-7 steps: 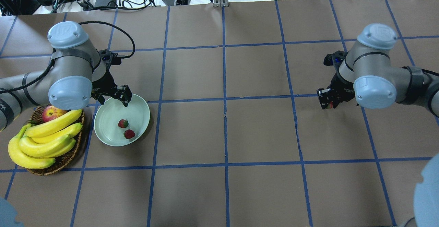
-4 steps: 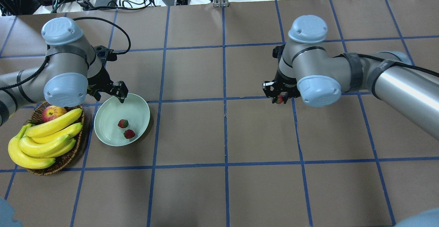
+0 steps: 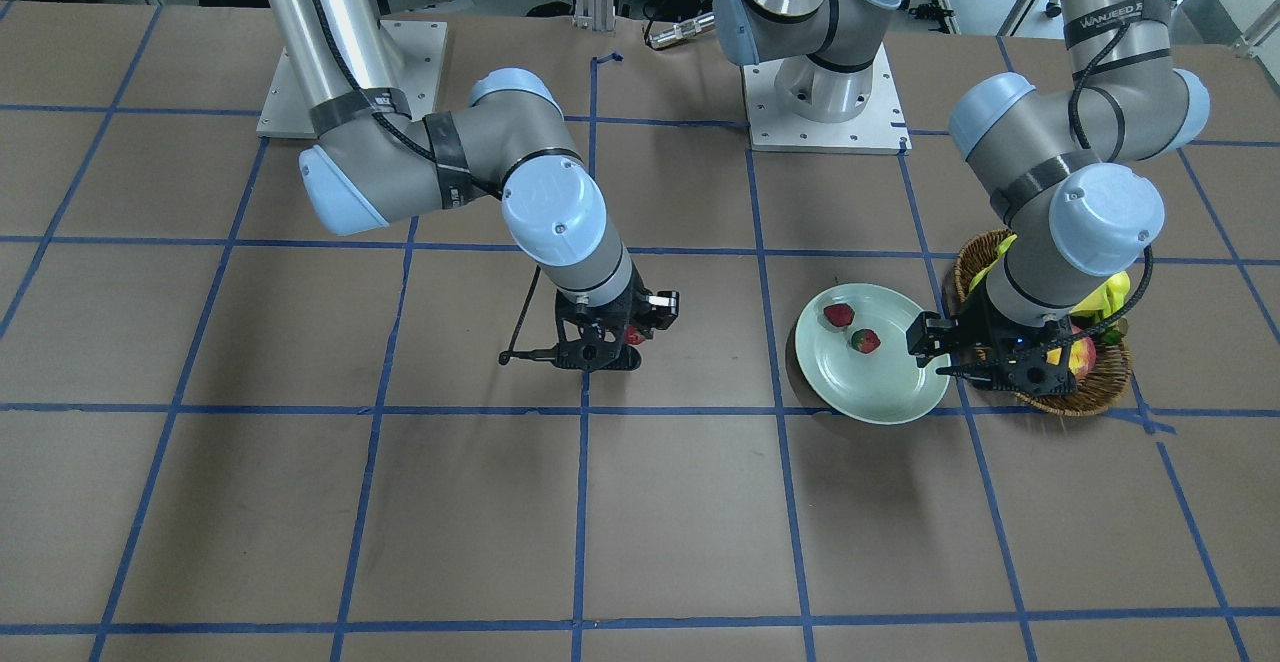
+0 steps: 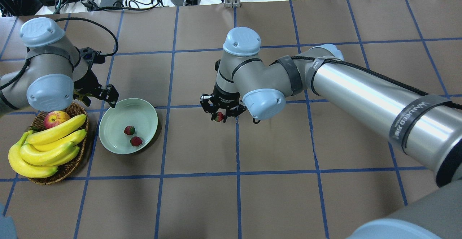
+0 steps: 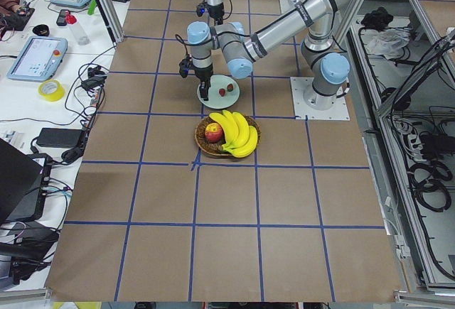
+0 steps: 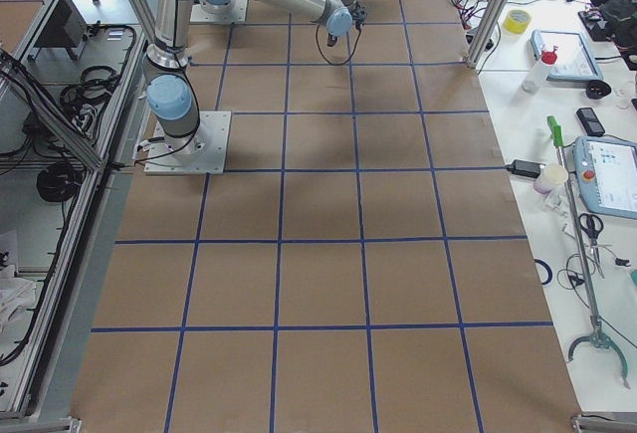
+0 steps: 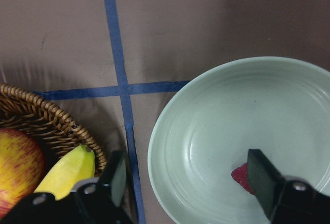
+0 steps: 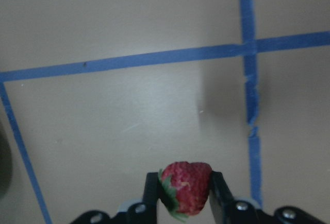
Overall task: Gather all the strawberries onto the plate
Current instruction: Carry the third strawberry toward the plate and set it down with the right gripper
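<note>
- Right wrist-mounted view: one strawberry sits pinched between the two fingers of my right hand, green cap turned to one side. The fingers are closed only as far as the fruit allows.
- Below that hand there is only bare brown table and blue tape lines; the fruit seems to hang clear of the surface.
- The plate lies well apart from my right hand, out toward my left one.
- Two more strawberries lie just beside each other in the plate, near its middle.
- My left hand is spread wide and holds nothing. One finger is over the plate and the other is beyond its rim, on the basket side.
- Near that outer finger is the wicker basket, with bananas and an apple; none of these belong to the job.
- By my reckoning, two of the three are done. What is left is to let this last one go on the bare table, short of the plate, and then get it inside the rim.
</note>
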Robot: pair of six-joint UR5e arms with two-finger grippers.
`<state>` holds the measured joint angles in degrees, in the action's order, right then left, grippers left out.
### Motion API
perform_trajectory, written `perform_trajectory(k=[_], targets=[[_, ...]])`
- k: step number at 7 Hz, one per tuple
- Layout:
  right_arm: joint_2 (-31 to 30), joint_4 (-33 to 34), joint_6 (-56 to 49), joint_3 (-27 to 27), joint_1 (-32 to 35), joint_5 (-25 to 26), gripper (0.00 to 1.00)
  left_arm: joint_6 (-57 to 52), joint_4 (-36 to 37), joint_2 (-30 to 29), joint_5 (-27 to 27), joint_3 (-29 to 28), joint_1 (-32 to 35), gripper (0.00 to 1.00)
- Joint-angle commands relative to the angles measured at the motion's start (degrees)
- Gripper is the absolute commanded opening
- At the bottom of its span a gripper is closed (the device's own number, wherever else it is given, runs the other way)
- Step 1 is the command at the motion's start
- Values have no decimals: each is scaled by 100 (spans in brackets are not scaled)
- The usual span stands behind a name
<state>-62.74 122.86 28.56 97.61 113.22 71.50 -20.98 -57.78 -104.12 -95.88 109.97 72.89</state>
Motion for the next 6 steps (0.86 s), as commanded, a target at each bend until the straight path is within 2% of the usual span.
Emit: perform_trajectory(k=[1,2,3,4,5,6], targets=[[209,272,-400,82,103,-207,52,-38,3,-38,-1,25,-12,85],[166,300,-447,240,103,-189,86,-55,3,-55,8,16,-12,85],[-113,283,-465,232,95,-137,100,-46,3,-56,17,-1,-12,85],[-490,196,-552,198,42,168,100,-46,55,-73,43,-10,6,85],[-1007,-188,-605,188,-19,893,100,-12,56,-38,60,-10,93,85],[-1352,-714,-641,136,-202,1310,100,58,73,14,87,-28,320,83]])
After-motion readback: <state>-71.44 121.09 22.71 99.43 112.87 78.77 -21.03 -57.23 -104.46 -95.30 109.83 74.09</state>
